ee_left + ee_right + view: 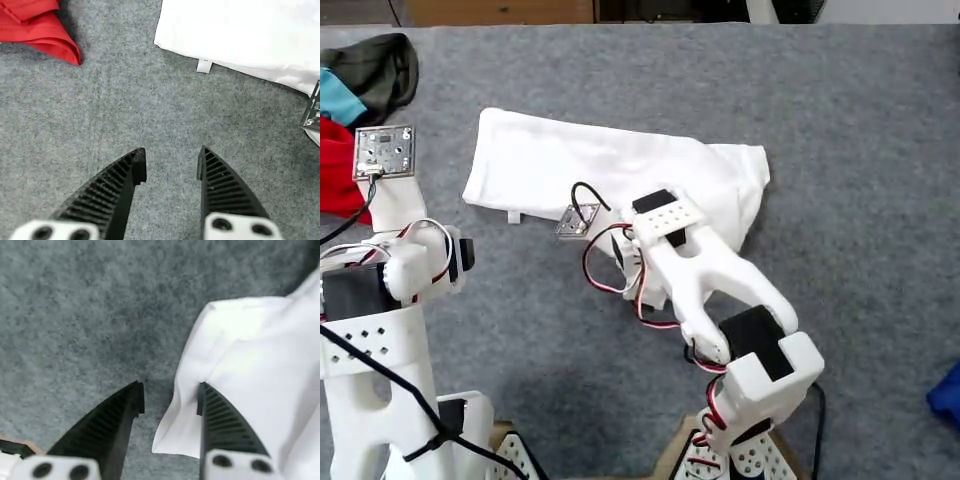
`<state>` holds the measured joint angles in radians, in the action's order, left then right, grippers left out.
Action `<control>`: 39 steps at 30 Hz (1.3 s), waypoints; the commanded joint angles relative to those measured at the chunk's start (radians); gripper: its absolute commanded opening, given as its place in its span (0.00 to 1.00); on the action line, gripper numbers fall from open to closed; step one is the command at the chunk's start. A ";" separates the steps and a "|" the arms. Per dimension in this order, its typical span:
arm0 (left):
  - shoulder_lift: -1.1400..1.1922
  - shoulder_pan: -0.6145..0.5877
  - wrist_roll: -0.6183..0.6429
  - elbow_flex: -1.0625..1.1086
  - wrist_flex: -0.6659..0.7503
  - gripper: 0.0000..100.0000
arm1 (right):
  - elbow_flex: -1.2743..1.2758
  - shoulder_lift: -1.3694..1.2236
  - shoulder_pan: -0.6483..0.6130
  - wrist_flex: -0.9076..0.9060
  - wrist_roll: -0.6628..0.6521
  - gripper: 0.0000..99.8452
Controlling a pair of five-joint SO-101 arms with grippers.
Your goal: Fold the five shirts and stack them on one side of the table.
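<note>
Background, 2 items.
Grey felt table cover (860, 150) lies flat under everything, with a fuzzy texture; a wooden panel (500, 10) sits just past its far edge.

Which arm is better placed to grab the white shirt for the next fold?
Probably right: the right end effector is open over the edge of the white shirt, while the left end effector is open over bare table, apart from the shirt.

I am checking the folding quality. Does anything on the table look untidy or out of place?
Yes. The white shirt lies slanted on the table, one end rumpled rather than folded flat. At the far left, the red shirt and dark shirt sit in a loose heap, not a neat stack.
</note>
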<state>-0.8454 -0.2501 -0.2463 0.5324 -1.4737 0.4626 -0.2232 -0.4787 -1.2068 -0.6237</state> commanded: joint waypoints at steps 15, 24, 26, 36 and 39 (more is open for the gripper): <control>-0.016 -0.009 -0.008 -0.003 0.006 0.18 | -0.007 -0.054 0.122 -0.011 0.040 0.01; -0.016 -0.009 -0.008 -0.003 0.006 0.18 | -0.300 0.042 0.136 -0.224 0.069 0.01; -0.016 -0.009 -0.008 -0.003 0.006 0.18 | -0.381 0.051 0.156 -0.261 0.068 0.01; -0.016 -0.009 -0.008 -0.003 0.006 0.18 | -0.591 0.025 0.265 -0.273 -0.026 0.01; -0.016 -0.009 -0.008 -0.002 0.006 0.18 | -0.676 -0.041 0.278 -0.272 -0.060 0.01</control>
<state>-0.8454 -0.2501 -0.2463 0.5324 -1.4737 -0.1051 -0.2478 -0.2209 -1.4952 -0.6513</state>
